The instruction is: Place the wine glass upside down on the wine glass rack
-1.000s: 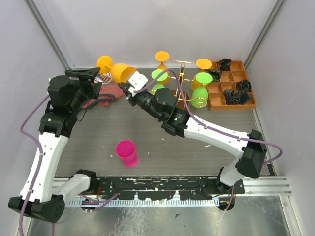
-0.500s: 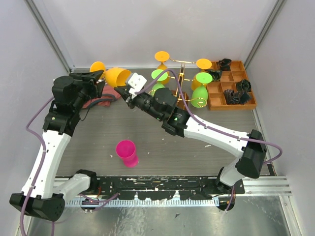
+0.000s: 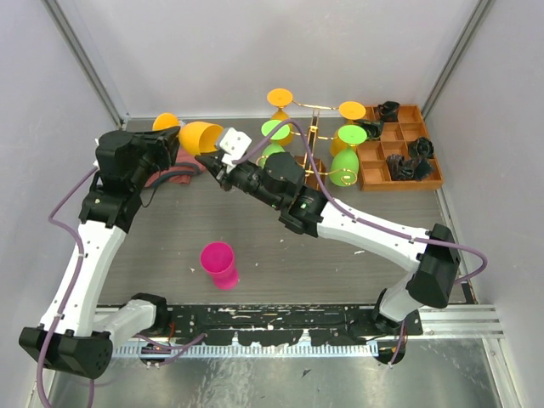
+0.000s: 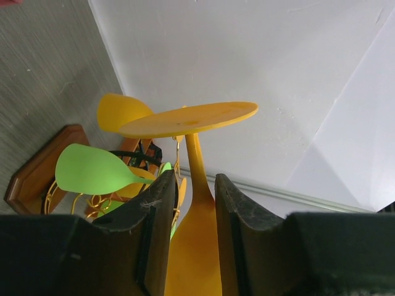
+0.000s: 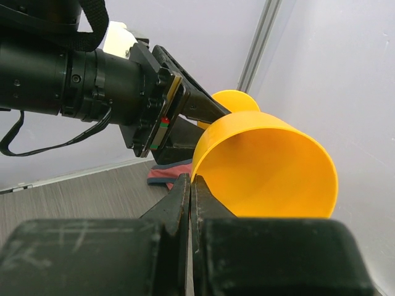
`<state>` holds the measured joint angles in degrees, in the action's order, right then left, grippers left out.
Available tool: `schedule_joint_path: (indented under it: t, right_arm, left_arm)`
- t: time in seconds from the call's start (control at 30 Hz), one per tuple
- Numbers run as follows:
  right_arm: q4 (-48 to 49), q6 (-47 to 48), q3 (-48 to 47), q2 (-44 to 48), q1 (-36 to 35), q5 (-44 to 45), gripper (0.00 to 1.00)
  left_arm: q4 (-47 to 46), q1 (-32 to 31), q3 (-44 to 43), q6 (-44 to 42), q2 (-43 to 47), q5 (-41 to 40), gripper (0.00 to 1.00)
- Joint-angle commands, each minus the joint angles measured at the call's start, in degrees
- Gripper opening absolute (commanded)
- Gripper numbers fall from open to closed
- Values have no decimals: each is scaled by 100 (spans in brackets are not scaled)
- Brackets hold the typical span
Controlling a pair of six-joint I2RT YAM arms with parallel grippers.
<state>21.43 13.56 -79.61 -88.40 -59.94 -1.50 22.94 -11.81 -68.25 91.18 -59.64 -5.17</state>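
The orange wine glass [image 3: 200, 136] is held on its side above the table's back left, with its foot [image 3: 166, 121] pointing left. My left gripper [image 3: 174, 140] is closing on the glass where bowl meets stem; in the left wrist view [image 4: 194, 182] the stem and foot [image 4: 188, 119] rise between the fingers. My right gripper [image 3: 214, 157] is shut on the bowl's rim [image 5: 203, 166], pinching its wall [image 5: 190, 182]. The gold wire wine glass rack [image 3: 311, 127] stands at the back middle with green and orange glasses hanging upside down; its wooden base [image 4: 37, 179] shows in the left wrist view.
A pink cup [image 3: 219, 263] stands on the table near the front left. A red cloth [image 3: 174, 172] lies under the left gripper. An orange-brown compartment tray [image 3: 367, 177] with black items sits at the back right, next to the rack.
The glass and the right gripper have shifted a little to the left, away from the rack. The left wrist has moved right, closer to the bowl.
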Motion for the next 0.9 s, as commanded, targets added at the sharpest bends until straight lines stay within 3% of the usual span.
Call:
schedule_joint_path:
  t: [0.0, 0.17, 0.43, 0.63, 0.87]
  right_arm:
    - [442, 47, -22, 105, -37, -105, 1]
    - [423, 67, 3, 134, -38, -153, 1]
    - [313, 127, 85, 227, -27, -131, 5]
    - [-84, 220, 110, 334, -29, -45, 26]
    - [-692, 478, 453, 815, -28, 732, 55]
  left_arm:
    - [-222, 4, -17, -49, -72, -92, 37]
    - [-310, 4, -37, -80, -126, -57, 30]
    - [-725, 4, -61, -166, -227, 173, 0]
    - [-1080, 11, -275, -603, -417, 245, 0]
    - [-1225, 74, -1277, -2760, -778, -48, 0]
